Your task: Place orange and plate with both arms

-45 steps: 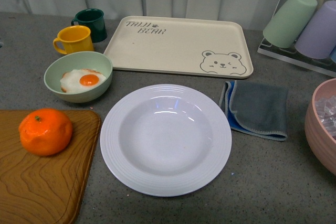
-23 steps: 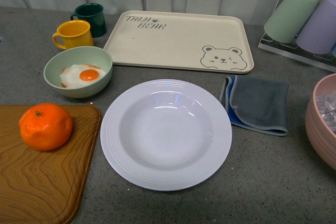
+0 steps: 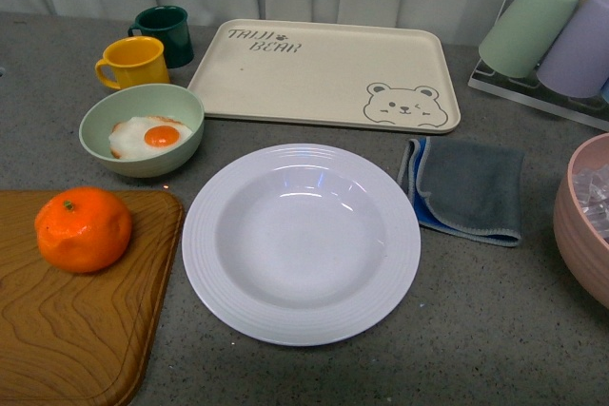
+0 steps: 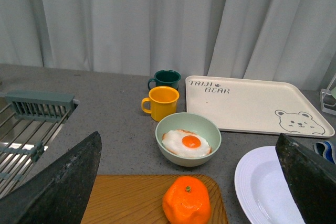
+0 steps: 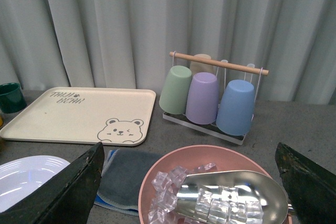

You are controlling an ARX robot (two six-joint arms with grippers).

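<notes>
Two grippers, both spread wide: left gripper (image 4: 188, 137) hangs above the table w/ the orange (image 3: 84, 229) low in its view, right gripper (image 5: 189, 145) hangs near the pink ice bowl (image 5: 226, 157). Orange sits on the wooden board (image 3: 86, 339), at plate's 9 o'clock, apart from it. Plate (image 3: 301, 242) lies flat mid-table. Bear tray (image 3: 324, 73) at its 12, grey cloth (image 3: 471, 187) approx 2, green egg bowl (image 3: 141, 164) approx 10.

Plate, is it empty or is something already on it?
Empty. The plate shows a bare white well in the front view; the orange sits apart, on the wooden board.
</notes>
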